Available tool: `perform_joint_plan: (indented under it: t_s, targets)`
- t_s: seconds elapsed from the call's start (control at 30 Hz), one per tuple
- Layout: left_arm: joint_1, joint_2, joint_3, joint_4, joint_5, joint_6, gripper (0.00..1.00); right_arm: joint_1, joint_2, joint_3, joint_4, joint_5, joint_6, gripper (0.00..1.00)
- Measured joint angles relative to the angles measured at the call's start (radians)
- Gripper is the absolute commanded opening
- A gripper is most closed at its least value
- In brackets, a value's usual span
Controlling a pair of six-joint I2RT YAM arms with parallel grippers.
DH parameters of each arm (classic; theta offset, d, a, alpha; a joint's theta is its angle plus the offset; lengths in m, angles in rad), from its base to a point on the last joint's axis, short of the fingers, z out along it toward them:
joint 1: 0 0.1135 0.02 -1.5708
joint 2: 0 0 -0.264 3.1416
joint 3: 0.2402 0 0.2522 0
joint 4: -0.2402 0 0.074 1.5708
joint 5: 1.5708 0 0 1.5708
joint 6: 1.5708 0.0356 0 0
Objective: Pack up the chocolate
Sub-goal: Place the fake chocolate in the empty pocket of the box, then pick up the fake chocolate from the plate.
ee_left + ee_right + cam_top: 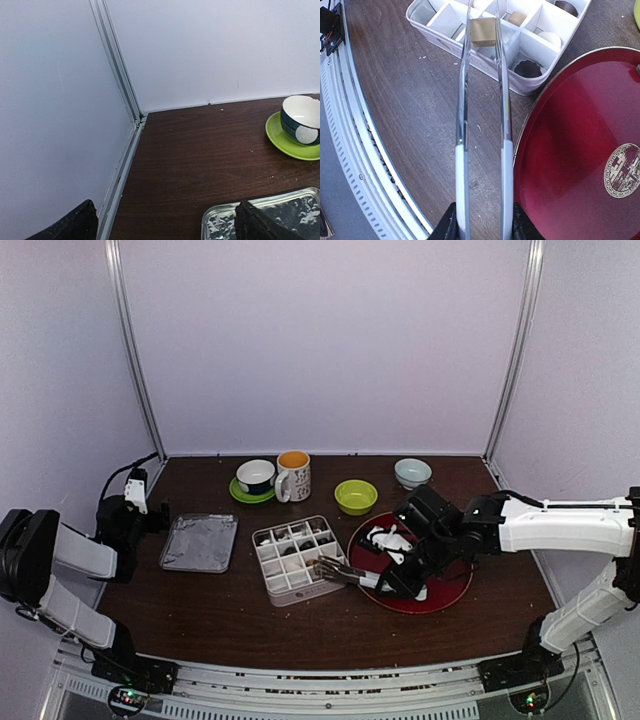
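Right claw (pixel 482 227) partly closed, clamped on tongs (pixel 462 125); tips pinched tan chocolate (pixel 483 31) straight ahead, over box (pixel 422 24) near-edge cell. Left claw (pixel 167 222) wide open, empty, well apart.

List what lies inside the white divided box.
In the box: a tan chocolate, a cream one, two dark ones, some empty cells. The tongs and their cube cover cells behind them.

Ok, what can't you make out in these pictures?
Top view: what lies on the red plate, hidden under the right arm; chocolates in the divided box too small to count.
Right wrist view: the box's far cells, cut off by the top edge.
Left wrist view: the foil tray, cut off by the bottom edge.
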Motion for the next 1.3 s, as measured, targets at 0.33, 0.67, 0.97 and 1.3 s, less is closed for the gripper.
perform_joint_plan:
  t_s: [0.33,0.67,0.97,1.3]
  targets:
    - [0.000,0.000,0.000,0.000,0.000,0.000,0.98,0.002,0.006,0.008,0.002,0.018,0.003,0.35]
    - [0.000,0.000,0.000,0.000,0.000,0.000,0.98,-0.005,-0.042,0.011,0.026,0.125,0.021,0.37]
    - [0.000,0.000,0.000,0.000,0.000,0.000,0.98,-0.108,-0.132,-0.056,0.103,0.241,0.061,0.38]
    - [0.000,0.000,0.000,0.000,-0.001,-0.004,0.98,-0.170,-0.093,-0.126,0.103,0.259,0.072,0.40]
